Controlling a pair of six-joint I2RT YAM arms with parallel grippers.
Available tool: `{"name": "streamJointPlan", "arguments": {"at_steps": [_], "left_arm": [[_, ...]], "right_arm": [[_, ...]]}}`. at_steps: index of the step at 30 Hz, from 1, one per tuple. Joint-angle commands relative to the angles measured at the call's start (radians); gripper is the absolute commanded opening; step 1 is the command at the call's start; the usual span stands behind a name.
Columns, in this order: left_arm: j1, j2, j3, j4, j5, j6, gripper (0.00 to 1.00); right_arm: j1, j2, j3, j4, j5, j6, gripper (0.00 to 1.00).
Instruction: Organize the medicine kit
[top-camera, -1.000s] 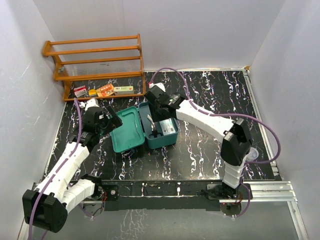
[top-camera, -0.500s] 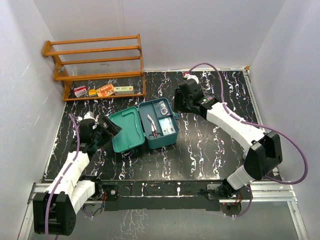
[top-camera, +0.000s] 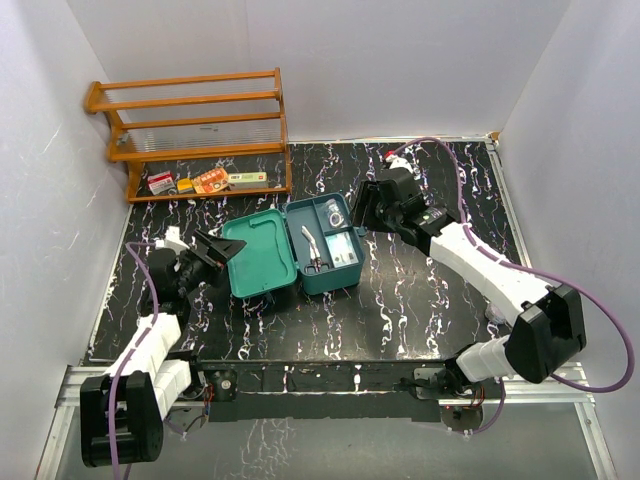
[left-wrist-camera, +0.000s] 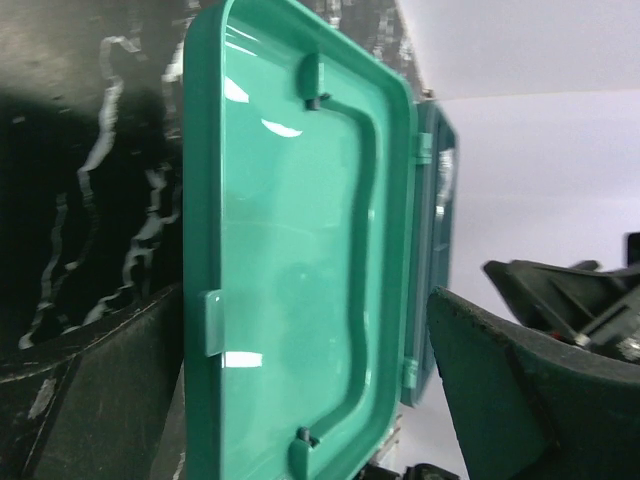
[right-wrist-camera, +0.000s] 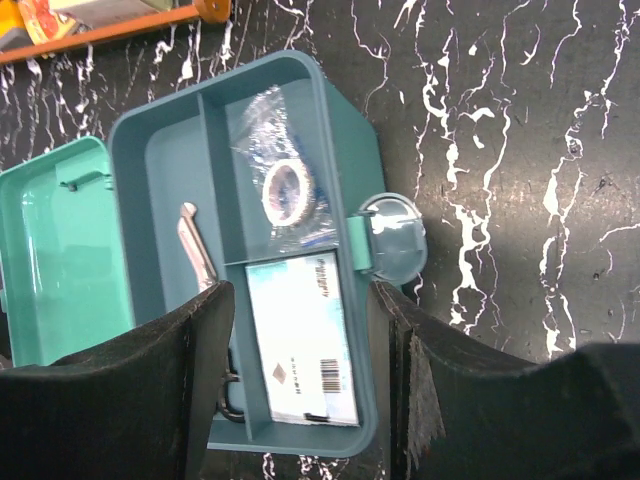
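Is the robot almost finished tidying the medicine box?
Partway, it seems. Done: the kit is open, its lid lying flat, with scissors, a tape roll and a white box sorted into its compartments. In hand: nothing; the left gripper and right gripper sit open beside the kit. Left, probably: small packs lie on the rack's bottom shelf, and the lid is not shut.

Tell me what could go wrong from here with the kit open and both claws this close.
1. The left claw sits right at the open lid; a forward move could shove the medicine kit.
2. The right claw, open, faces the latch side; a low approach may snag it.
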Motion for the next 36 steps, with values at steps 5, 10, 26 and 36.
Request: {"name": "streamJointPlan", "arguments": {"at_steps": [5, 10, 26, 36], "left_arm": [[0.008, -0.048, 0.238, -0.136, 0.13, 0.041, 0.98], [0.007, 0.028, 0.388, -0.285, 0.2, 0.101, 0.98], [0.005, 0.168, 0.473, -0.081, 0.422, -0.036, 0.95], [0.002, 0.165, 0.504, -0.141, 0.435, -0.015, 0.95]], "right_arm": [[-0.006, -0.023, -0.017, 0.123, 0.066, 0.041, 0.56], [-0.036, 0.018, -0.017, 0.125, 0.007, 0.037, 0.61], [-0.084, 0.146, -0.008, 0.176, -0.328, 0.002, 0.69], [-0.071, 0.16, -0.041, 0.248, -0.492, 0.06, 0.68]]}}
